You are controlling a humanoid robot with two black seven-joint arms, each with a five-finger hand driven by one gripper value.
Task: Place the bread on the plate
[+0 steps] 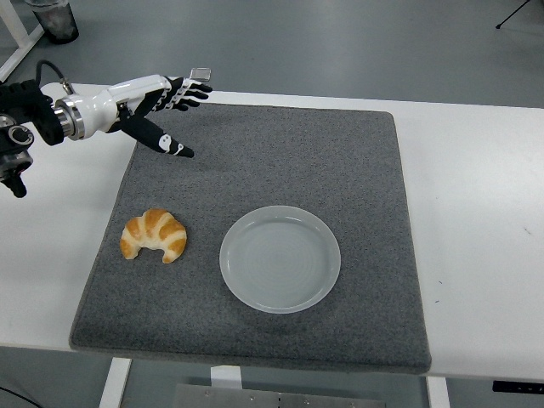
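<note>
A golden croissant (153, 235) lies on the left part of the grey mat (255, 153). A clear round plate (280, 258) sits on the mat to its right, a short gap between them. My left hand (166, 110) comes in from the left edge and hovers over the mat's far left corner, well behind the croissant. Its fingers are spread, the thumb (161, 139) points down and to the right, and it holds nothing. The right arm is out of view.
The mat covers most of the white table (476, 187). A small grey block (201, 75) lies just behind the mat's far edge, near my fingertips. A dark container (53, 20) stands on the floor at the top left.
</note>
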